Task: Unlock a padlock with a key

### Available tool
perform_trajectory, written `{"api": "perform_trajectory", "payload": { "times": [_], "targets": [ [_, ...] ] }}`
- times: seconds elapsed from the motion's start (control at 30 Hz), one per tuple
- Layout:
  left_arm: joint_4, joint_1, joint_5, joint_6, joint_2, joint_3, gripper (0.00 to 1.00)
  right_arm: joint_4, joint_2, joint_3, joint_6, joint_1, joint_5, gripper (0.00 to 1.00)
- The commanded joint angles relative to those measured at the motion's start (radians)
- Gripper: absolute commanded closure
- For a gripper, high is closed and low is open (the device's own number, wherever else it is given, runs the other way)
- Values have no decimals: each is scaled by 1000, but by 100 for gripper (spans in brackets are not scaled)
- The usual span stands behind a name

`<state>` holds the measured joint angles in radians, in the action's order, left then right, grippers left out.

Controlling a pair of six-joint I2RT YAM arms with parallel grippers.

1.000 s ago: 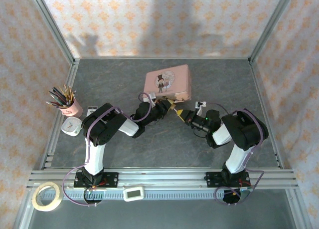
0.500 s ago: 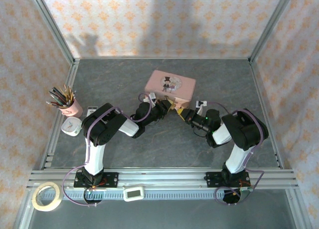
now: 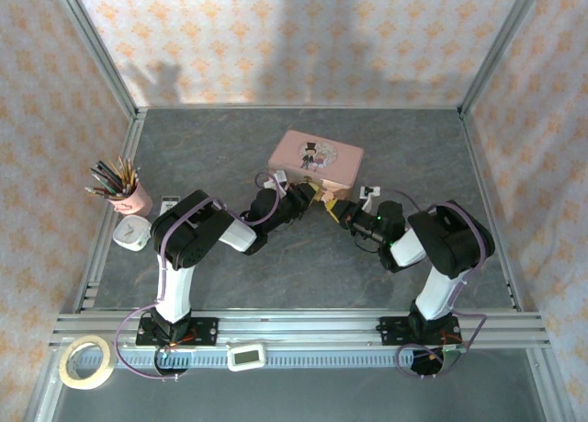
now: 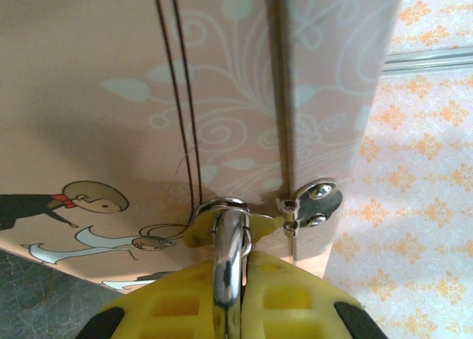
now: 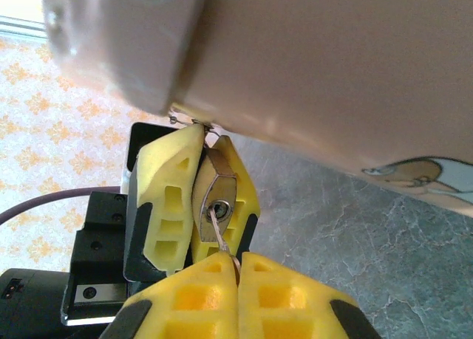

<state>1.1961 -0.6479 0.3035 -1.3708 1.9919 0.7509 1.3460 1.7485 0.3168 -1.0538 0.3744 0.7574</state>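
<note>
Clamping padlock [image 5: 214, 195] in left gripper [image 4: 235, 271]; right gripper [image 5: 238, 264] pinched shut, seemingly on key [image 5: 220, 232]

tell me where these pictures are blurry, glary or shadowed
Top external view: evenly lit and sharp, with soft shadows on the back wall. Left wrist view: glare streaks the shackle, and the yellow fingers at the bottom are soft. Right wrist view: the pink tin is blurred at its near corner, while the padlock is fairly sharp.
</note>
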Motion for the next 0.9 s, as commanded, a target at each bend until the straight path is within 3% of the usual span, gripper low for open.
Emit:
{"api": "perform_trajectory", "payload": {
  "times": [0.0,0.37,0.87],
  "targets": [
    [68,-48,70,25,-23,30,100,-57,-56,70,58,20,22,100],
    [-12,-60,106,115,-70,-12,100,-377,-182,138,230,7,-20,100],
    [39,-61,147,91,-44,2,100,-302,-161,105,121,-6,-72,100]
  ]
}}
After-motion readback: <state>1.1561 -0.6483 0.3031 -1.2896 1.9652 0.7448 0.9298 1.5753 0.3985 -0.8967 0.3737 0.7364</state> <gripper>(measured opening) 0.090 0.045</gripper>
